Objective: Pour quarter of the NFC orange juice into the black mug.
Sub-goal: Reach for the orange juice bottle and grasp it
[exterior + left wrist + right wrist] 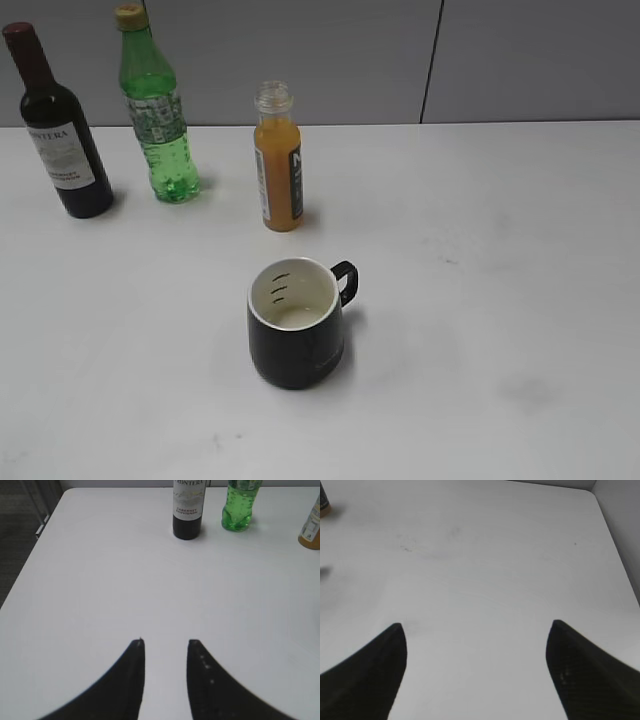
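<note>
Exterior view: uncapped NFC orange juice [277,170] upright

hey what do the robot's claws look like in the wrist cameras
Both claws are matte black, with two curved fingers tapering to blunt tips. The left claw has faint pale specks on one finger; the right claw shows similar speckling on one finger. No cables or markings are visible.

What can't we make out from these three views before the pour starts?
- Black mug: absent from both wrist views; lettering near its base too faint to read in the exterior view.
- NFC orange juice: label turned sideways, unreadable; left wrist view shows only an edge-cut sliver.
- Wine bottle and green bottle: tops cut off in left wrist view.
- Both arms: outside the exterior view.
</note>
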Robot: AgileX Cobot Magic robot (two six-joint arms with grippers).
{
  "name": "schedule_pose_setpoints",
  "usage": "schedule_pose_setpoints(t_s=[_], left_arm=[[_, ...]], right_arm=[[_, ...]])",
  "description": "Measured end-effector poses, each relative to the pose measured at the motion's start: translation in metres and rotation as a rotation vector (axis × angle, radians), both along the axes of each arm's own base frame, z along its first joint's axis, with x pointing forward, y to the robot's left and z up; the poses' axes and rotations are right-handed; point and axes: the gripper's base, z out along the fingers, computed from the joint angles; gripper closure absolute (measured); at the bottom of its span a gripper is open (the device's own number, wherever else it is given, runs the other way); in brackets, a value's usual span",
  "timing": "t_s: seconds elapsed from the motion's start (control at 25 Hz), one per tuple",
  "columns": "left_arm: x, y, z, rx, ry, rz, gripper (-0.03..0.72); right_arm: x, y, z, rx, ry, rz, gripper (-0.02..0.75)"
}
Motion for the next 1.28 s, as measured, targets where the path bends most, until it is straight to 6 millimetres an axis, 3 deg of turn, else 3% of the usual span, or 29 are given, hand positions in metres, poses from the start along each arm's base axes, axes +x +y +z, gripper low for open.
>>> schedule_pose_setpoints(t_s=[0.72,1.28], left_arm=[[0.0,0.0,0.0,0.0,0.0,0.0,0.456],[0.0,0.0001,0.0,0.001,0.0,0.001,0.456]], right_arm=[[0.0001,-0.0009,0.0,0.0,0.0,-0.012,0.212],[0.0001,-0.0009,0.0,0.0,0.0,-0.012,0.238]])
